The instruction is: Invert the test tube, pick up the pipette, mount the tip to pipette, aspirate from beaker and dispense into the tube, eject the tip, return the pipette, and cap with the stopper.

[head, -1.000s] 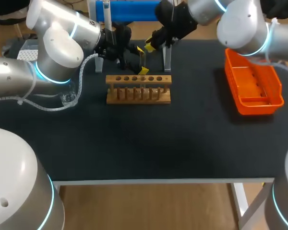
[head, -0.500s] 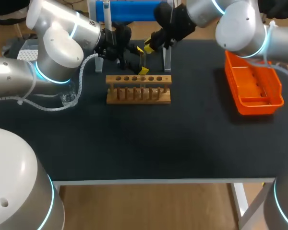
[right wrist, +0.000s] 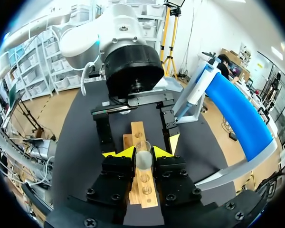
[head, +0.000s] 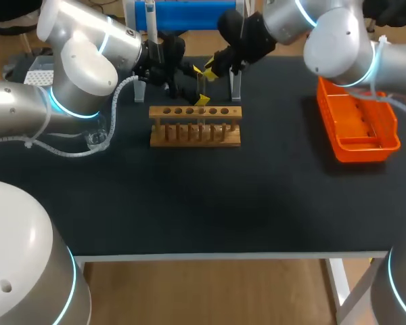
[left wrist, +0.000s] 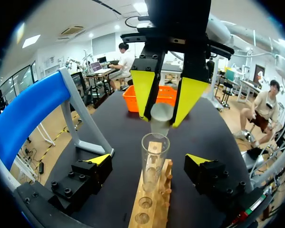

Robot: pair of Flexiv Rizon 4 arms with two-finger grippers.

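Black worktop (head: 189, 217); its near half carries nothing of the task. Orange tray (head: 327, 112) at the right edge.

Wooden rack (head: 195, 126) lies left-right, toward the far edge at mid-width. Test tube (left wrist: 153, 166) stands in it: long axis vertical, open mouth up, closed end down in a hole.

Left gripper (left wrist: 149, 160): fingers spread either side of the tube, touching neither side.

Right gripper (right wrist: 144, 152): clamped on the grey stopper (left wrist: 161, 113), which sits just above the tube mouth, not yet seated.

Change over the last second: the right gripper moved slightly down; left arm and rack unmoved. Judgement: final alignment for capping, the last step.

Blue stand (head: 189, 15) on the far edge.
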